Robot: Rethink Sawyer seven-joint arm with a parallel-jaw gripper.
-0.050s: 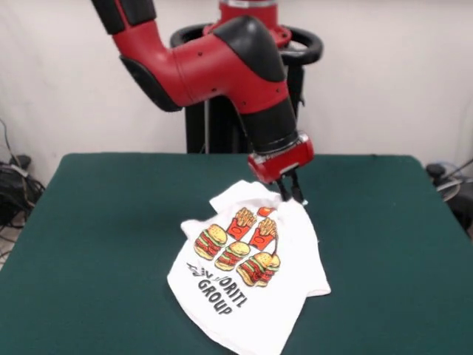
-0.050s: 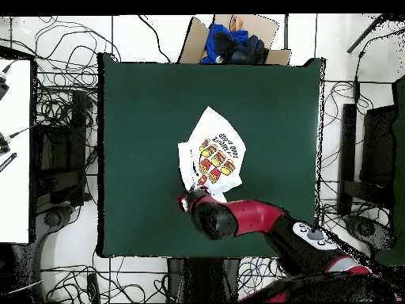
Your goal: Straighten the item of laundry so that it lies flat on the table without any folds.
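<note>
Your gripper [image 1: 293, 191] sits at the far edge of the T-shirt [image 1: 247, 281], right over the collar or shoulder end, with its two dark fingers close together and their tips down at the cloth; they look pinched on a bit of the fabric, though you cannot see the contact itself cleanly. The shirt lies print side up near the middle of the green surface [image 1: 96, 222], slightly toward the side nearest the front camera, with plenty of bare surface all around it. It is not flat yet: the upper part is bunched and folded over near the gripper, one sleeve is tucked against the body, and the hem end spreads wider toward the front camera. Your main risk is dragging the whole garment instead of opening the fold, since nothing pins the other end; a low pull would likely just slide it along the surface. If the pinch holds only a thin edge, the cloth may slip out as you lift, and dropping it could add a new crease. Lifting too high might let the shirt fold back on itself and hide the print. In the overhead view, a cardboard box [image 2: 273, 36] sits beyond the surface's far edge with blue and dark cloth [image 2: 231, 43] heaped in it; it is well apart from the shirt.
</note>
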